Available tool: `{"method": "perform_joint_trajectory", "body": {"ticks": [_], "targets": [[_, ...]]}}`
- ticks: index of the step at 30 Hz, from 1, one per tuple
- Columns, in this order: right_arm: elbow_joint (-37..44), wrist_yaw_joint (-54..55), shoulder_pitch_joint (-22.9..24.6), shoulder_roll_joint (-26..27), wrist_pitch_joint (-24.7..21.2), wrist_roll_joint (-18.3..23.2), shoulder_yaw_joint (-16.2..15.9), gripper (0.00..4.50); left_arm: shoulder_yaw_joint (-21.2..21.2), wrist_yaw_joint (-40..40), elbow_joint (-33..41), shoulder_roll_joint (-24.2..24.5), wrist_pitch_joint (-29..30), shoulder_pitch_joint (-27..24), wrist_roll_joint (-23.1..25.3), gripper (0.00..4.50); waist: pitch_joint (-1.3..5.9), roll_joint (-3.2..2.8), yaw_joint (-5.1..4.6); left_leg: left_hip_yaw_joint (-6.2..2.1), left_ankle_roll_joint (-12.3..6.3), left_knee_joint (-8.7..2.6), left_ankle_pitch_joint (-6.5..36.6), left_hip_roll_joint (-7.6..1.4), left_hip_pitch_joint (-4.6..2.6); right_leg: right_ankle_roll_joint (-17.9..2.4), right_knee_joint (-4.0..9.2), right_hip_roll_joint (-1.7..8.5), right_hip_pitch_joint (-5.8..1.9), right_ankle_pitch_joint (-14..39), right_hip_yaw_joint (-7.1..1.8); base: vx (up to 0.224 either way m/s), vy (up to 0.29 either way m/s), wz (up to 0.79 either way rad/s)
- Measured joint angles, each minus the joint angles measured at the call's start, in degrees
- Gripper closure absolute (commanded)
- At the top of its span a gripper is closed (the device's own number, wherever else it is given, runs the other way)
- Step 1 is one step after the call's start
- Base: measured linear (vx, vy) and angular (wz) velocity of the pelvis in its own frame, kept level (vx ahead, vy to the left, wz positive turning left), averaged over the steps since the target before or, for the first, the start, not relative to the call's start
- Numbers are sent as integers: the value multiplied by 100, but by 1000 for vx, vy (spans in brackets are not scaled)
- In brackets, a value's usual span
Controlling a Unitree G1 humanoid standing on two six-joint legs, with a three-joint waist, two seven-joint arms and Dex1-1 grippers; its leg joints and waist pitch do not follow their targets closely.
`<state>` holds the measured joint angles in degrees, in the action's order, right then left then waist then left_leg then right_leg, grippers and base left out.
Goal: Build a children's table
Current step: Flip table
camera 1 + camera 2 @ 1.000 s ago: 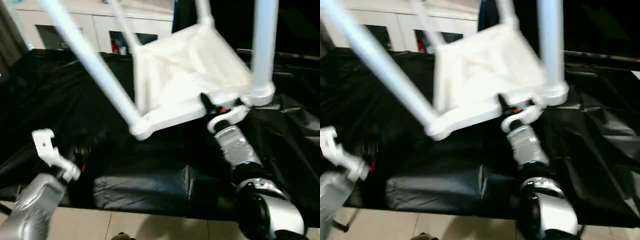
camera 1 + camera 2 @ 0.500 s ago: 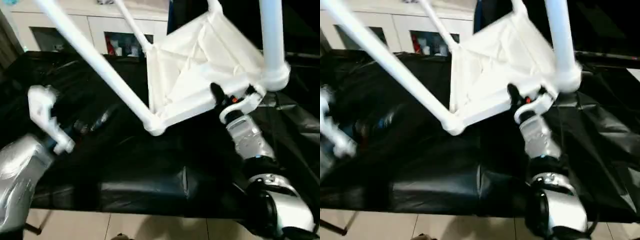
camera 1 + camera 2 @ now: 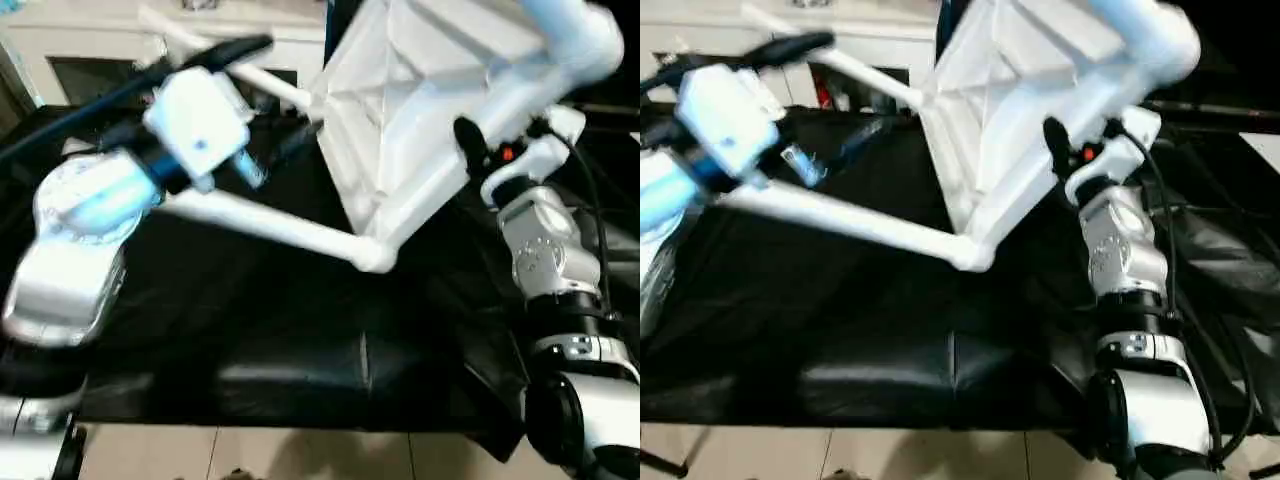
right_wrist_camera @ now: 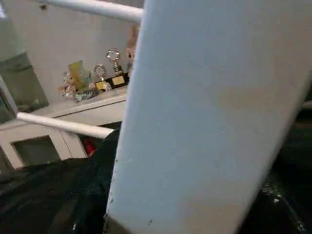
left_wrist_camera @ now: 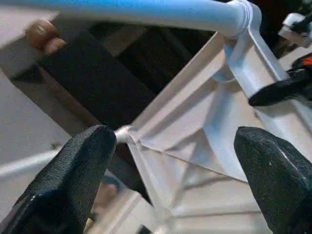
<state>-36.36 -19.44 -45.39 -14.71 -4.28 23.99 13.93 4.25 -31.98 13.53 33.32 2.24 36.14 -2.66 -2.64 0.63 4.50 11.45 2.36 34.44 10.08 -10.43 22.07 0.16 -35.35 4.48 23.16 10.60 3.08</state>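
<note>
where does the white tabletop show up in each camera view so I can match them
Left eye view: tabletop tilted at upper right.
Right eye view: tabletop upper centre-right.
Left wrist view: ribbed underside, centre to lower right.
Right wrist view: I can't tell; a white surface blocks the picture.
Shared landmark: the corner socket where the long leg joins.

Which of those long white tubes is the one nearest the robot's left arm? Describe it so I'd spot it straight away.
Start at the tilted white tabletop, ribbed underside showing, above the black cloth. From its lowest corner socket, one leg runs almost level toward the left gripper. The other legs point up and away.
</note>
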Motion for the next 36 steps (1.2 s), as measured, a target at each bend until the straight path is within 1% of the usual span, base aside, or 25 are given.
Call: {"method": "perform_joint_trajectory", "body": {"ticks": [2,6,11,13,16,17,19,21,24,25,28,29,32,35,36], "targets": [[111,-44,0,-18,12,-90,-96,243,7,30,-13,-2,-67,33,37,0,0,0,3,0,-1,0,1,0,0,-2,1,0,0,1,0,0,0,0],[423,-17,65,-146,-2,-352,-310,246,9,66,-272,-75,-329,42,234,0,-2,4,46,0,0,2,0,0,2,-2,-1,0,1,1,0,0,0,0],[1200,284,398,-167,-210,-666,-544,250,11,102,-353,-75,-486,42,290,0,-2,23,142,-2,0,3,0,1,3,-2,1,1,-3,1,1,0,0,0],[1613,475,587,-167,-383,-817,-609,251,16,102,-350,-77,-505,41,290,0,2,38,192,-2,0,3,0,0,1,0,0,1,-4,2,1,0,0,0],[2640,914,1124,-142,-766,-1078,-753,252,19,85,-328,-115,-551,39,289,0,8,54,276,-5,1,1,0,0,1,12,4,1,-13,10,3,0,0,0],[3003,1058,1344,-75,-851,-1137,-769,252,19,76,-329,-119,-571,30,290,0,12,63,284,-6,1,1,1,0,-3,17,4,1,-19,13,1,0,0,0],[3328,1199,1529,-2,-985,-1189,-771,253,21,49,-327,-132,-597,30,288,0,15,68,258,-5,1,2,1,3,-4,17,6,1,-19,11,-5,0,0,0],[3592,1322,1687,51,-1083,-1248,-802,253,34,22,-323,-138,-628,31,288,0,17,71,199,-6,5,2,-2,4,-10,24,4,1,-21,10,-8,0,0,0],[3880,1450,1863,92,-1162,-1274,-866,254,79,20,-324,-140,-702,31,340,0,19,73,139,-8,13,2,-6,3,-19,44,-3,-2,-21,20,-11,0,0,0],[3917,1455,1876,105,-1198,-1269,-873,254,95,31,-326,-139,-748,33,421,0,19,74,118,-10,15,2,-8,3,-21,45,-4,-4,-21,19,-11,0,0,0],[4047,1450,1894,109,-1353,-1263,-892,254,162,202,-408,-108,-1013,67,878,0,19,74,53,-12,17,2,-9,4,-21,48,-5,-6,-20,16,-15,0,0,0],[4088,1449,1898,111,-1396,-1263,-896,254,184,340,-472,-70,-1142,103,1137,0,19,74,42,-12,17,1,-9,3,-21,48,-5,-9,-18,16,-17,0,0,0],[4172,1454,1911,115,-1462,-1262,-933,254,193,546,-599,-24,-1373,184,1499,0,19,74,39,-12,17,0,-9,4,-14,48,-4,-10,-11,16,-20,0,0,0],[4219,1446,1918,115,-1504,-1258,-934,254,192,583,-642,-27,-1513,189,1511,0,17,77,42,-11,16,-1,-8,4,-9,42,-3,-11,-6,13,-21,0,0,0],[4220,1438,1918,115,-1510,-1257,-933,254,177,461,-614,-32,-1478,175,1340,0,17,79,45,-10,16,-2,-8,4,-9,26,-3,-11,-5,3,-21,0,0,0]]}}
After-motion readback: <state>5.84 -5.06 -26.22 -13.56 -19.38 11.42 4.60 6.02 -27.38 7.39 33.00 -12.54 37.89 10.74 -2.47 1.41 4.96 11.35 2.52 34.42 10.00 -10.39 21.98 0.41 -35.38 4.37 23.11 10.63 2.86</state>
